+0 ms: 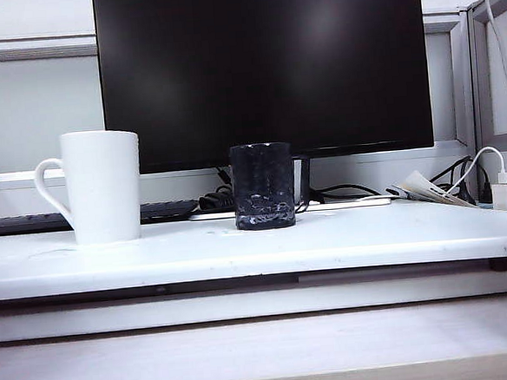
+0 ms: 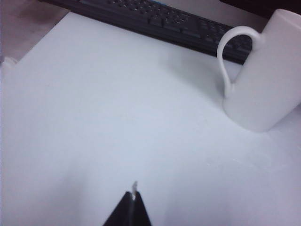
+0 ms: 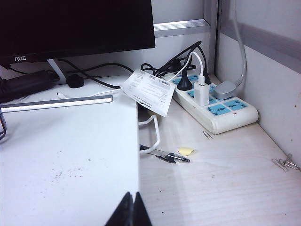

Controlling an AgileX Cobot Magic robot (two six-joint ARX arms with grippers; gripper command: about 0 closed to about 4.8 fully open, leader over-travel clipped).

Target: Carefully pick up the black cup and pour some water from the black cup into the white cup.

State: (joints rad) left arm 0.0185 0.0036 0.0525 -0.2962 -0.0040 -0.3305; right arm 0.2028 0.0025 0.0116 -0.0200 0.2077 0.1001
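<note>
The black cup (image 1: 263,186), short with a bumpy dark surface, stands at the middle of the white board (image 1: 257,246) in the exterior view. The tall white cup (image 1: 100,186) stands to its left, handle pointing left. The left wrist view shows the white cup (image 2: 268,75) lying ahead of my left gripper (image 2: 133,197), well apart from it; the gripper is shut and empty over bare board. My right gripper (image 3: 132,197) is shut and empty above the board's right edge. Neither gripper appears in the exterior view. The black cup is out of the left wrist view; only its handle shows at the left edge of the right wrist view.
A black monitor (image 1: 262,68) stands behind the cups, with a keyboard (image 2: 155,21) and cables. Off the board's right edge lie a power strip (image 3: 216,106) with plugs, a paper leaflet (image 3: 149,92), a pen (image 3: 169,157) and paper clips (image 3: 284,163). A partition wall (image 3: 268,52) closes the right side.
</note>
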